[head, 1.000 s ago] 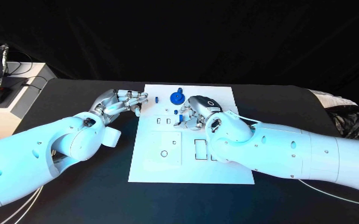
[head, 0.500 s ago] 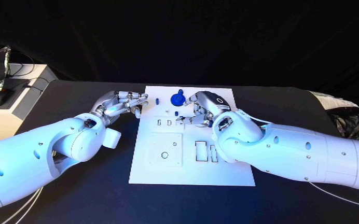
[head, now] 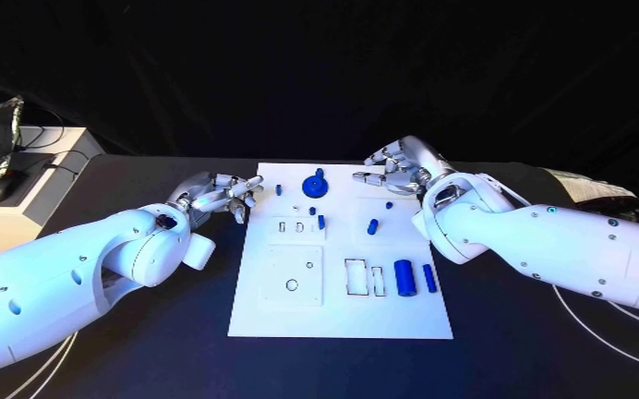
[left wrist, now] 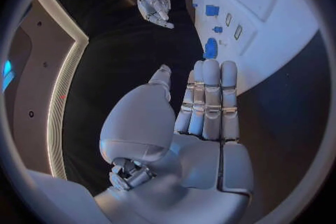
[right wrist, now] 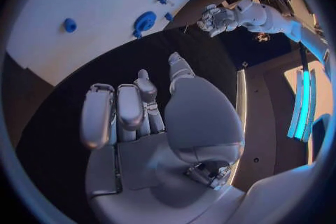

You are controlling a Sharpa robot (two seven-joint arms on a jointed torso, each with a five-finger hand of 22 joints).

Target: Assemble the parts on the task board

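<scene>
The white task board (head: 340, 311) lies in the middle of the black table. A round blue part (head: 314, 182) sits near its far edge, with small blue pegs (head: 321, 222) close by. Two blue cylinders (head: 403, 278) lie toward its right side. My left hand (head: 220, 194) hovers just off the board's left far corner with its fingers stretched out (left wrist: 203, 106) and holds nothing. My right hand (head: 397, 170) is raised over the board's far right corner, fingers loosely bent (right wrist: 140, 117) and nothing in them. The round blue part (right wrist: 145, 22) lies beyond its fingertips.
The board has rectangular slots (head: 357, 277) and an oval hole (head: 292, 284) in its near half. A pale box (head: 27, 191) stands off the table's left side. Cables (head: 593, 187) lie at the far right.
My right hand has lifted off the board's middle and drawn back to the far right corner, uncovering the pegs and the two cylinders. The left hand has barely moved.
</scene>
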